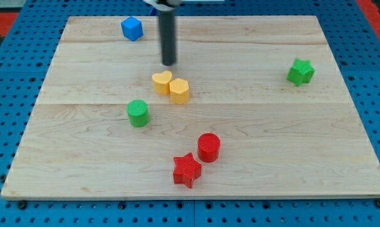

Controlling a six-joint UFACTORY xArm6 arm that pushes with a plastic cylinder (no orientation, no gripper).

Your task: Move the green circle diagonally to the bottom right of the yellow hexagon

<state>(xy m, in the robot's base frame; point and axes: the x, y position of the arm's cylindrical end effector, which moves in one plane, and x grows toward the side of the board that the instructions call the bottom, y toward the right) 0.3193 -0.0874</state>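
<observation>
Step in hand: my tip (170,64) needs to get round to the far-left side of the green circle (138,113), I reckon, so the push runs toward the view's bottom right.
How to do it well: swing wide past the yellow heart (161,82) and yellow hexagon (180,91), which sit touching each other right below my tip. Clip those and the target spot shifts. Then push slow, since a round block probably slips off a thin rod easily.
Watch out for: the red circle (209,147) and red star (187,169), both near where the green circle should end up.
Green circle vs my tip: it's down and a bit to the view's left of my tip, well apart, on the tabletop (291,145), with the yellow pair closer in.
Jaws: none on this rig, just a bare rod, so nothing is spread or pinching.
</observation>
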